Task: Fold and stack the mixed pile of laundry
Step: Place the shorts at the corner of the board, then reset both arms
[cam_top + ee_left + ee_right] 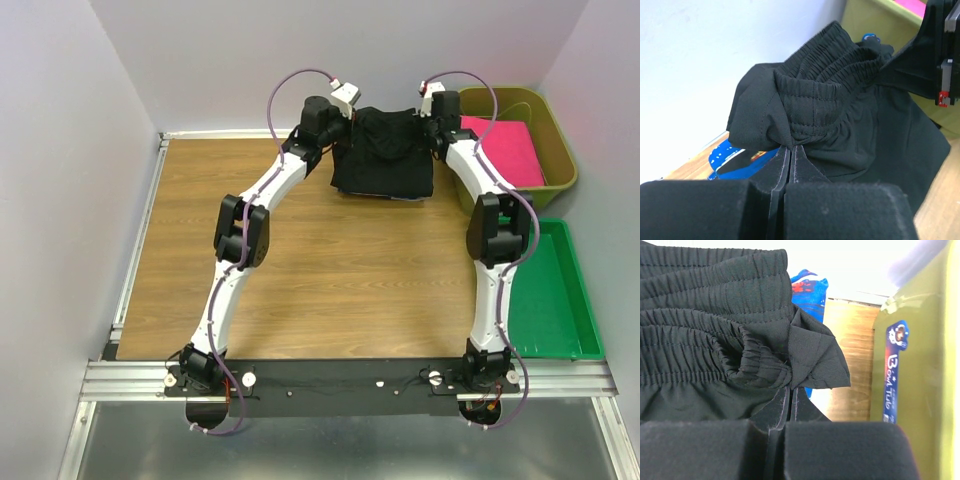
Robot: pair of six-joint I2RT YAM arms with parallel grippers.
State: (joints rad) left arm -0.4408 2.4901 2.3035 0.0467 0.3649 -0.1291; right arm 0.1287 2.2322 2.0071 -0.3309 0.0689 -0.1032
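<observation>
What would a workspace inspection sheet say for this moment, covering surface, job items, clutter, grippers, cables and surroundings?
Surface: wooden table, plain brown planks.
Job's things: black elastic-waist shorts at the far edge, waistband raised and bunched, the rest lying on the table; blue patterned cloth lies partly under them.
Clutter: bright pink folded cloth inside the olive tub, far right; green tray, near right, nothing seen in it.
Grippers: left gripper shut on the waistband's left end; right gripper shut on its right end.
Cables: a purple cable loops above each wrist, clear of the cloth.
Surroundings: white walls on three sides; aluminium rail along the near edge.
</observation>
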